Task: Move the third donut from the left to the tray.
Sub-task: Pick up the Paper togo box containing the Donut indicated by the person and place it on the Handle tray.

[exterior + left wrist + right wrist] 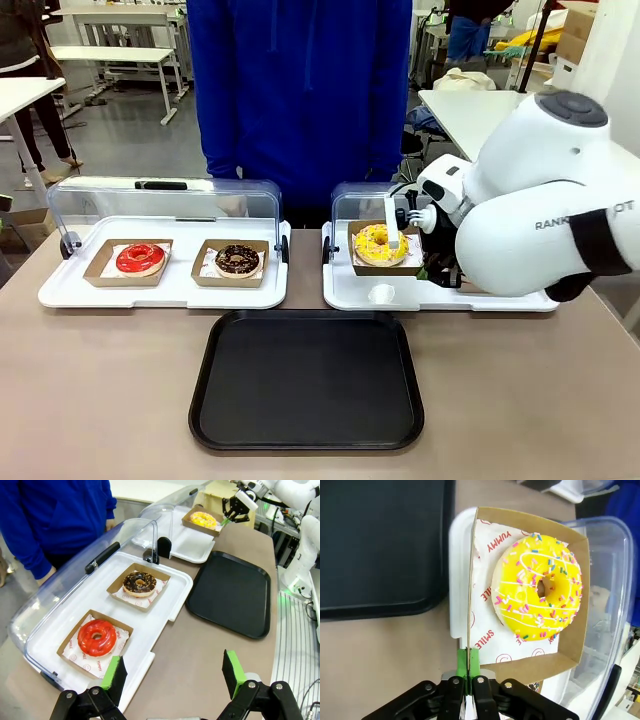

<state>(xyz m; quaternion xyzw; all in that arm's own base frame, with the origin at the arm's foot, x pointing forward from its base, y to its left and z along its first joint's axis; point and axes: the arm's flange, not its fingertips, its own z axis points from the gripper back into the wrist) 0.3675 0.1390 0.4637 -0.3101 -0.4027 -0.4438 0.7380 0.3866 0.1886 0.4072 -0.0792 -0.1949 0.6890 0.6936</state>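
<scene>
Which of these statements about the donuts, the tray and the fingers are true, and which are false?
1. The right gripper has its fingers shut on the edge of the yellow donut's holder. True.
2. The yellow donut lies on the black tray. False: it sits in its holder on the right white tray.
3. The left gripper is open and holds nothing. True.
4. The red donut is right of the chocolate donut in the front view. False: it is to its left.
5. The black tray holds a donut. False: nothing lies on it.
</scene>
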